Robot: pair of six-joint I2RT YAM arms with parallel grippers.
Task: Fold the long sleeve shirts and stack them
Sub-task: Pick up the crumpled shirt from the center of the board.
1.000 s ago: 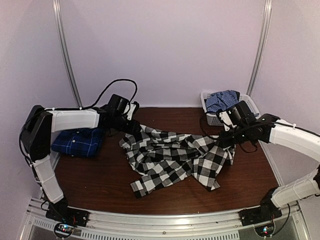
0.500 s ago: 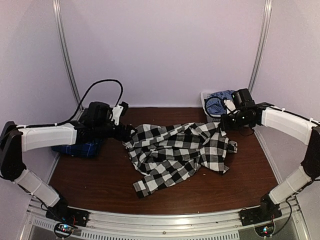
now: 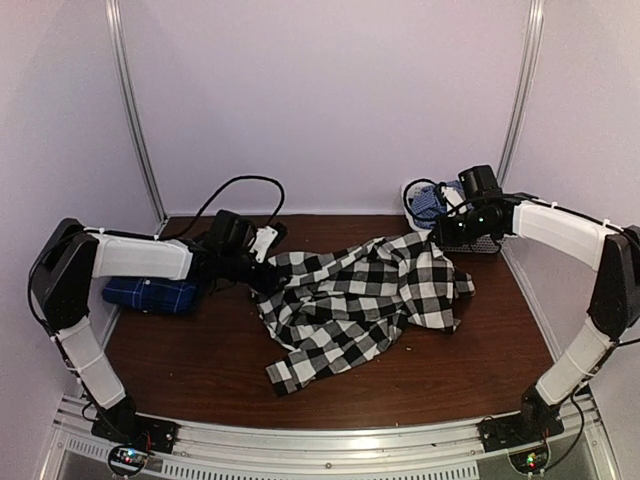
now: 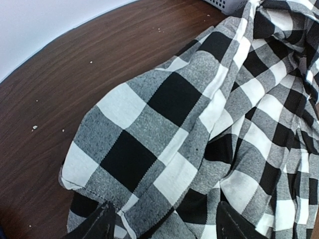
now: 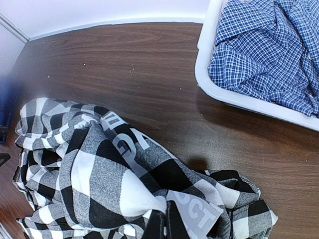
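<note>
Top external: large-checked black-and-white cloth shirt (image 3: 360, 310) lies crumpled mid-table, right gripper (image 5: 165, 226) clamped on its far corner, left gripper (image 4: 164, 219) fingers seemingly apart over the left edge; pinch left firmly, then spread evenly.

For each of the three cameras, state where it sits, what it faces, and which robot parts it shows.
Top external: high behind the bases, looking down on the table; both arms show.
Left wrist: low over the black-and-white shirt; its spread fingers show at the bottom edge.
Right wrist: looking across shirt to the basket; its closed fingers pinch cloth.
Shared: all views see that shirt.
</note>
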